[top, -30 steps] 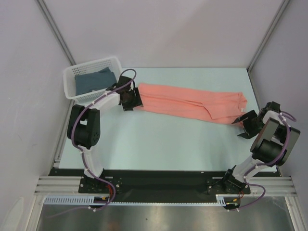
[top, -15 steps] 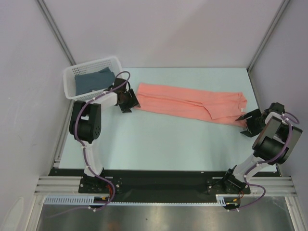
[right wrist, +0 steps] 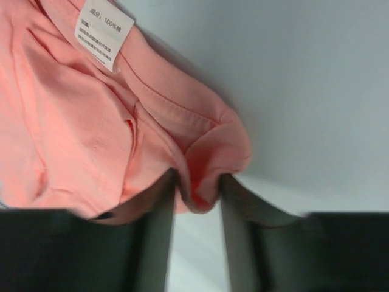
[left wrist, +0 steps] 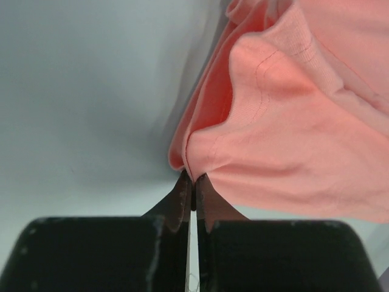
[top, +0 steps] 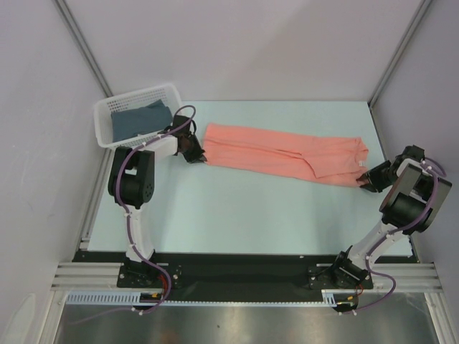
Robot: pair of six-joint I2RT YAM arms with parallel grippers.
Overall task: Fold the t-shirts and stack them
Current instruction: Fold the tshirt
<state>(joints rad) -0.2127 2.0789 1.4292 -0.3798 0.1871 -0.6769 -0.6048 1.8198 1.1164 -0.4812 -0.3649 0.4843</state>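
Note:
The salmon-pink t-shirt [top: 280, 154] lies folded into a long narrow band across the back of the table, running left to right. My left gripper [top: 195, 154] is at its left end, and in the left wrist view the gripper [left wrist: 193, 177] is shut on the edge of the pink cloth [left wrist: 292, 134]. At the right end sits my right gripper [top: 364, 183]. In the right wrist view its fingers [right wrist: 199, 182] are closing on both sides of a bunched fold of the shirt [right wrist: 79, 134]. The dark slate-blue t-shirt [top: 140, 118] lies in the basket.
The white lattice basket [top: 136, 97] stands at the back left corner, just behind my left arm. The pale table [top: 251, 215] is bounded by grey walls on both sides and at the back. A white care label [right wrist: 103, 33] shows near the shirt's collar.
Both grippers have been closing at the shirt's two ends. The left now pinches the left edge, and the right is still closing around a fold at the right end.

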